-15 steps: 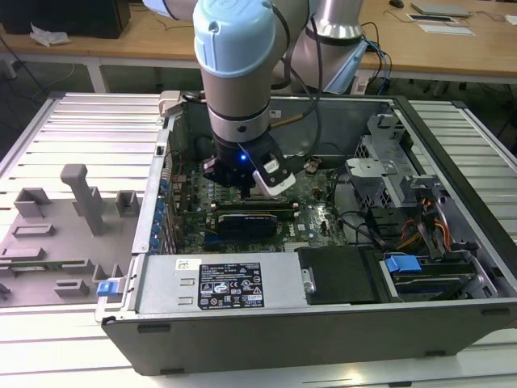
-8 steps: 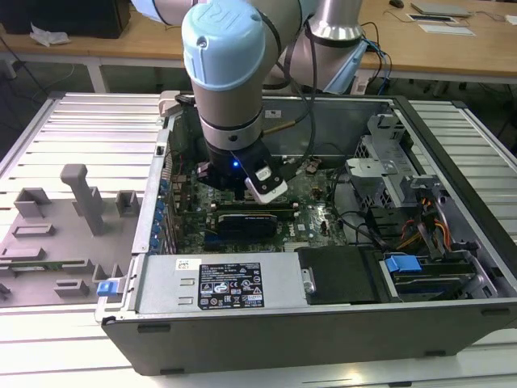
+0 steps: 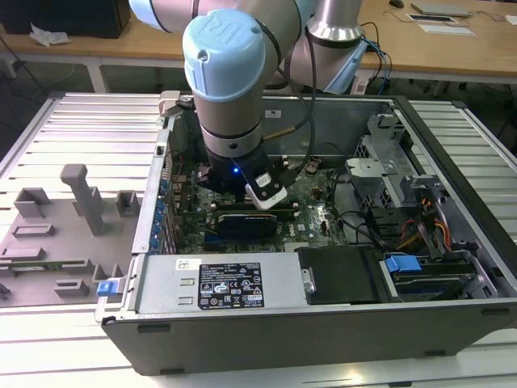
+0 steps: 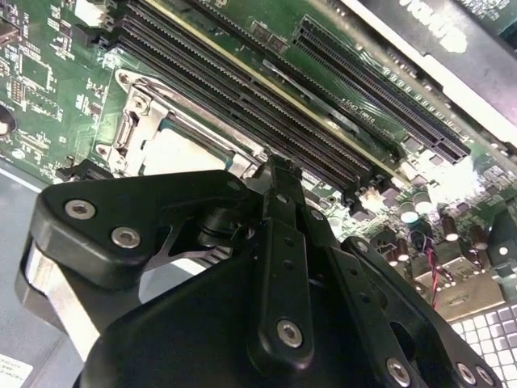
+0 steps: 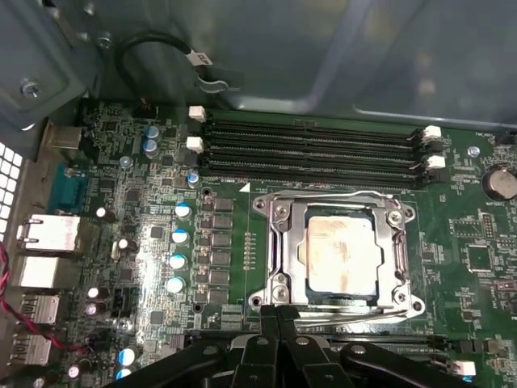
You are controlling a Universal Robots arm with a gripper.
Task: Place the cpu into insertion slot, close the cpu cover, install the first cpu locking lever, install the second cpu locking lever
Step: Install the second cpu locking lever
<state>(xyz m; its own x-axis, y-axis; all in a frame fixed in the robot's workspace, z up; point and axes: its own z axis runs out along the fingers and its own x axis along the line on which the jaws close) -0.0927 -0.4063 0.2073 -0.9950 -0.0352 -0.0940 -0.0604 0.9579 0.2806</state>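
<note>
Closed and empty, the gripper (image 5: pixel 279 317) hovers with its fingertips pressed together just beside the near rim of the insertion slot (image 5: pixel 283 242). Beyond it, the cpu (image 5: pixel 342 252) lies seated in the slot and the cpu cover (image 5: pixel 388 217) appears lowered over it. Both locking levers seem down; latching cannot be confirmed. Memory slots (image 5: pixel 315 149) lie farther.

In the exterior view, the arm's wrist hides the insertion slot, and the gripper's black body can be seen below it. In the second wrist view, the gripper (image 4: pixel 279 182) body covers the lower part of the cpu (image 4: pixel 179 149). In the first wrist view, the gripper (image 5: pixel 279 317) is cut off by the bottom edge.
</note>
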